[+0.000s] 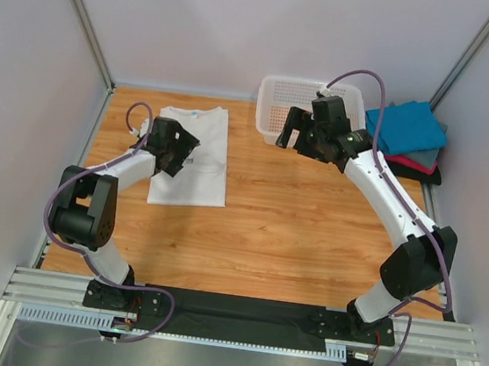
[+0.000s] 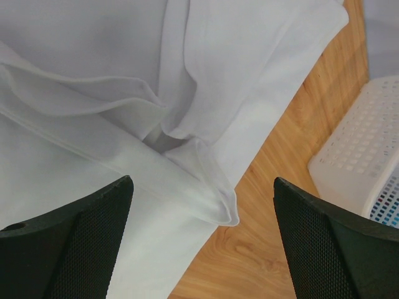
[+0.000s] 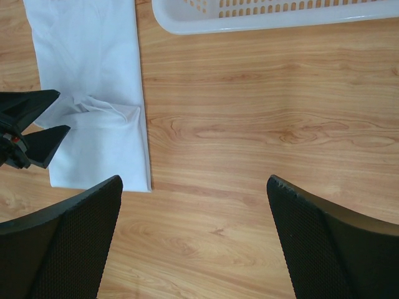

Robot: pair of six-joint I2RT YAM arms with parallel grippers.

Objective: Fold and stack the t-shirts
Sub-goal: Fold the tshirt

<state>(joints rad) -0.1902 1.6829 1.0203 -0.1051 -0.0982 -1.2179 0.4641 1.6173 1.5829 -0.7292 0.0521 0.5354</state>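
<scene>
The white shirt (image 1: 200,167) lies half-folded on the left side of the counter (image 1: 292,228). The left fingers (image 2: 75,249) hang spread and empty just above its creased edge. The right fingers (image 3: 68,243), also released, hover near the basket (image 1: 277,94), which has folded shirts (image 1: 405,126) stacked beside it.

Robotics lab test cell, plain white panel walls (image 1: 245,24) around, aluminium extrusion posts (image 1: 82,19) at upper corners, wood-grain counter (image 1: 292,228), left arm (image 1: 100,211) and right arm (image 1: 392,204) bolted to slotted rail (image 1: 47,289) at bottom edge
</scene>
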